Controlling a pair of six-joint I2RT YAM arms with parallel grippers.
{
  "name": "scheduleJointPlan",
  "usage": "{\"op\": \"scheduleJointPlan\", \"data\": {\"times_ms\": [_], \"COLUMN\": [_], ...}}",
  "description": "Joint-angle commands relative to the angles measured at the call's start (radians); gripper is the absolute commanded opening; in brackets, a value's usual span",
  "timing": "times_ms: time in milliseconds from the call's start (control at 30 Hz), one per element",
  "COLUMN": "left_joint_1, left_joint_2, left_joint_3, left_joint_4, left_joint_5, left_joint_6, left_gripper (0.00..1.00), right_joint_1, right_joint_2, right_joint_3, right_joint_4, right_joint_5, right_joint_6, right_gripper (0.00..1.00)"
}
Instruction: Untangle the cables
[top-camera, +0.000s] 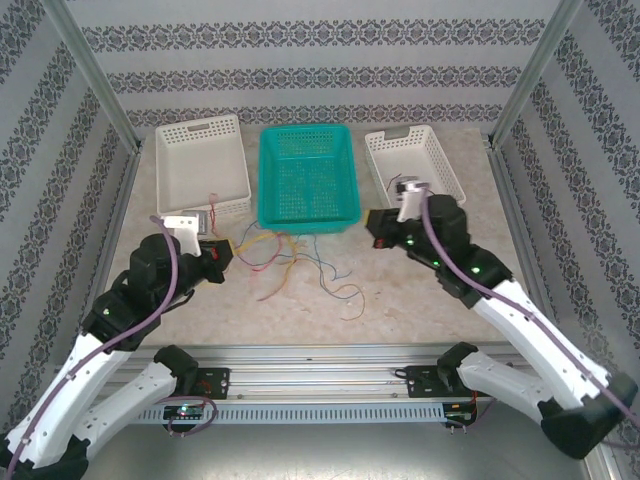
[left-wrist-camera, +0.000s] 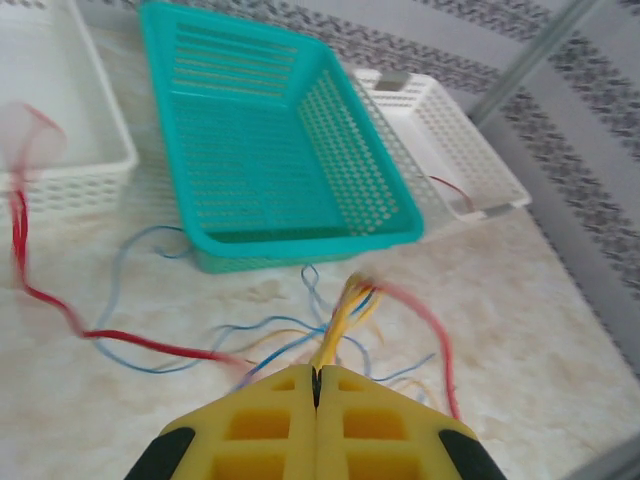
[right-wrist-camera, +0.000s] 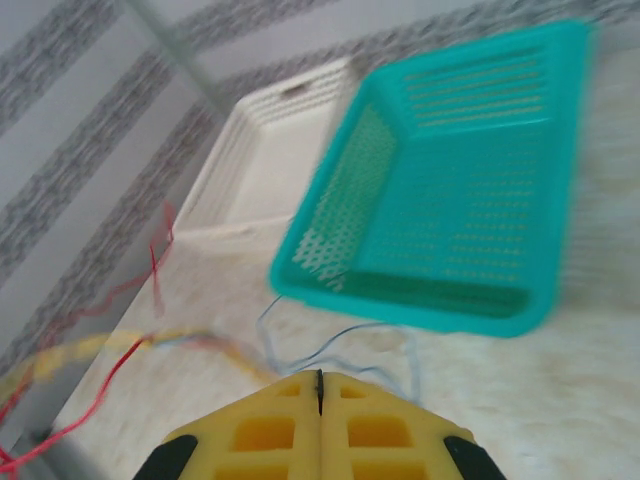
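The cables (top-camera: 290, 262) lie in a loose tangle of red, yellow-orange and blue-grey wires on the table in front of the teal basket (top-camera: 308, 222). My left gripper (top-camera: 228, 247) is at the tangle's left edge. In the left wrist view it (left-wrist-camera: 317, 372) is shut on a yellow-orange cable (left-wrist-camera: 340, 318), which rises from the seam, with a red cable (left-wrist-camera: 435, 330) arching beside it. My right gripper (top-camera: 370, 232) is to the right of the tangle. In the right wrist view it (right-wrist-camera: 319, 375) is shut, and a thin blue-grey cable (right-wrist-camera: 366, 326) lies on the table beyond its tip.
A white basket (top-camera: 160, 170) stands at the back left, with a red wire (left-wrist-camera: 20, 200) hanging over its front. Another white basket (top-camera: 440, 180) stands at the back right. Metal frame posts (top-camera: 100, 90) flank the table.
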Motion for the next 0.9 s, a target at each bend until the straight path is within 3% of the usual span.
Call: {"op": "scheduleJointPlan", "data": {"times_ms": [0,100,200,367,400,500,567,667,867], "left_joint_1": [0.025,0.040,0.045,0.045,0.045,0.045,0.047,0.047,0.049], "left_joint_2": [0.006,-0.001,-0.003,0.050,0.059,0.077,0.090,0.128,0.293], "left_joint_3": [0.054,0.075,0.066,0.002,-0.022,-0.088,-0.111,-0.150,-0.166], "left_joint_4": [-0.150,-0.174,-0.146,-0.072,-0.060,-0.039,-0.039,-0.002,0.100], "left_joint_5": [-0.097,-0.120,-0.043,0.126,0.137,0.120,0.074,0.045,-0.103], "left_joint_6": [0.124,0.167,0.175,0.112,0.088,0.031,-0.008,-0.086,-0.126], "left_gripper": [0.00,0.00,0.00,0.00,0.00,0.00,0.00,0.35,0.56], "right_joint_1": [-0.072,-0.136,-0.153,-0.036,0.022,0.185,0.240,0.249,0.256], "right_joint_2": [-0.052,-0.090,-0.086,0.020,0.047,0.124,0.177,0.251,0.276], "right_joint_3": [-0.006,-0.001,-0.017,-0.013,-0.004,0.007,-0.001,-0.023,-0.053], "right_joint_4": [-0.092,-0.113,-0.052,0.029,0.021,0.019,0.043,0.100,0.184], "right_joint_5": [0.014,-0.007,-0.123,-0.270,-0.242,-0.133,-0.068,-0.072,-0.097], "right_joint_6": [0.002,0.007,0.027,-0.018,-0.051,-0.132,-0.128,-0.095,-0.073], "right_gripper": [0.00,0.00,0.00,0.00,0.05,0.34,0.43,0.47,0.48]}}
